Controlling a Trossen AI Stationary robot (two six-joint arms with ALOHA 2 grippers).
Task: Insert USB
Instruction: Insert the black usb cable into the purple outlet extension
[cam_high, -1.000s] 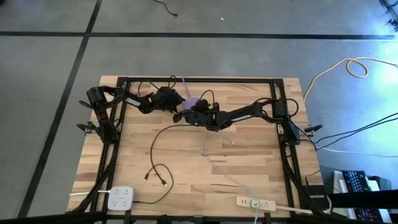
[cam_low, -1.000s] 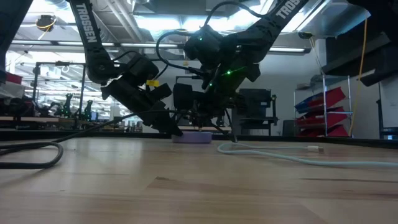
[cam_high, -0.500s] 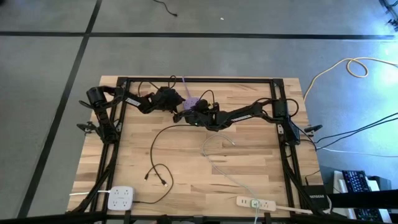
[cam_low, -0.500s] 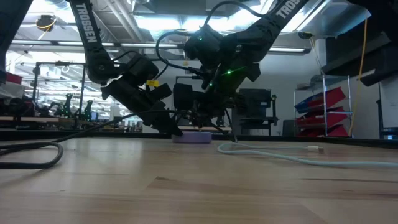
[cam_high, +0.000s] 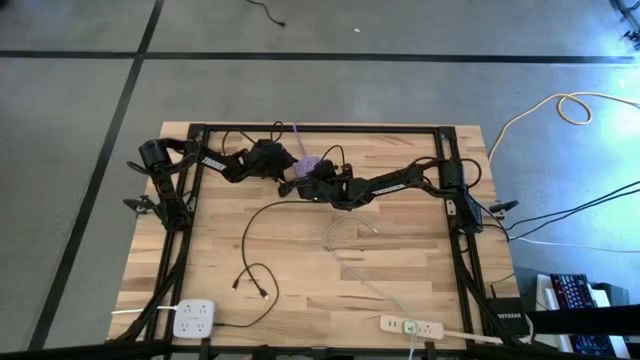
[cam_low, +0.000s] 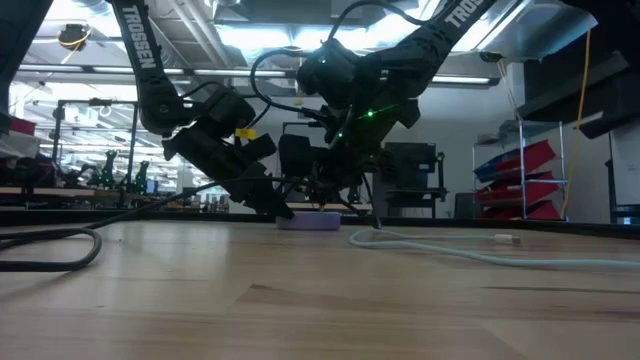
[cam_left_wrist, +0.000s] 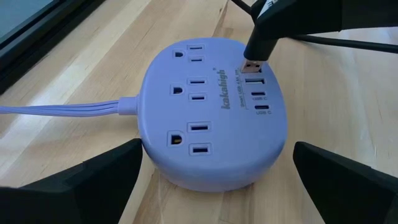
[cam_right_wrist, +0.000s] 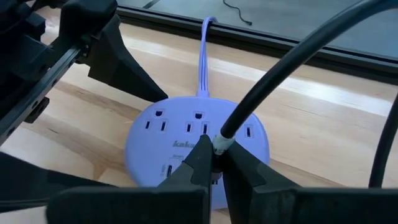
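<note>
While pinched — USB plug (cam_left_wrist: 256, 51) at purple hub (cam_left_wrist: 211, 118).

The wooden table (cam_high: 400, 250) carries a lilac power hub (cam_high: 312, 163) near its far edge. Well nearer than the hub lie a black cable (cam_high: 250, 240), a pale cable (cam_high: 365, 275) and 2 white power strips (cam_high: 194, 318) (cam_high: 411, 326).

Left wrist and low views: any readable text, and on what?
"kakahigh": my best reading of the blurred brand on the round lavender plastic power strip.
Small labels beside its USB ports: "USB C".
"TROSSEN": on the dark left arm's link.
"TROSS": cut off by the frame edge, on the dark right arm's link.
</note>
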